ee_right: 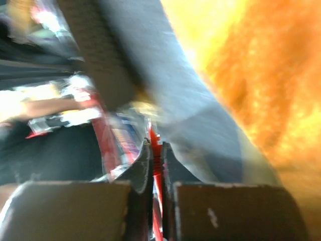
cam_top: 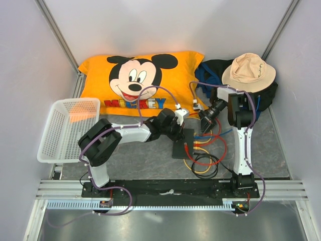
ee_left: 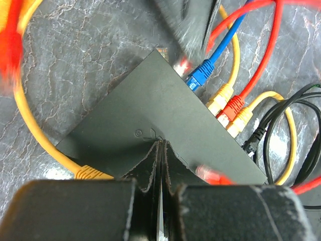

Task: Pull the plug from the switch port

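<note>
The switch is a flat black box on the grey table, also seen in the left wrist view. Blue, yellow and red plugs sit in sockets along its right edge. My left gripper is shut, its tips resting on the switch's top face. My right gripper is at the far end of the socket edge, blurred, and shut on a red plug. That plug shows as a pale red blur by the switch's far corner. I cannot tell whether it is in its port.
A tangle of red, yellow, blue and black cables lies right of the switch. A yellow cable enters its opposite edge. An orange Mickey pillow lies behind, a white basket at left, a beige hat on a dark bag at back right.
</note>
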Motion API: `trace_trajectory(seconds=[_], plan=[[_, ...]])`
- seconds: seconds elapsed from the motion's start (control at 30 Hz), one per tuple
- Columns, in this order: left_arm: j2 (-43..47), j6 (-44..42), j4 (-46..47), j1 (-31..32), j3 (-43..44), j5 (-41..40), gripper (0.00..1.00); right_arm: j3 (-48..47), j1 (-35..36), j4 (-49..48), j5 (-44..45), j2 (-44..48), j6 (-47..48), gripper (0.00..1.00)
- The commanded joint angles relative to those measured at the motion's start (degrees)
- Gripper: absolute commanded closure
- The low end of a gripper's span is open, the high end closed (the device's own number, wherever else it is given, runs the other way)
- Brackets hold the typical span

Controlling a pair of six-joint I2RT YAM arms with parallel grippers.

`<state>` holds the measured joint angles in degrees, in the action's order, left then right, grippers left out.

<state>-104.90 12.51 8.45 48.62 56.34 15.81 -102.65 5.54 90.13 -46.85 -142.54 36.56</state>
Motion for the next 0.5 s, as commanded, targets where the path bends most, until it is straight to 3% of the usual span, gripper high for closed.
trace_trajectory(seconds=[0.0,0.17,0.47], plan=[[-6.81,-4.16,-17.06,-0.72,-5.36,-11.24,0.98,3.06,-4.66,-6.98,21.19,-0.82,2.64,1.00],[-6.98,-4.69,-17.59,-0.11,-4.75,-10.98,0.98,8.78,-4.66,-15.67,29.88,3.93,0.44,1.00],[-6.02,-6.27,-16.80,0.16,-3.43,-11.77,0.98,6.41,-5.01,-15.77,17.42,11.22,2.20,0.94]])
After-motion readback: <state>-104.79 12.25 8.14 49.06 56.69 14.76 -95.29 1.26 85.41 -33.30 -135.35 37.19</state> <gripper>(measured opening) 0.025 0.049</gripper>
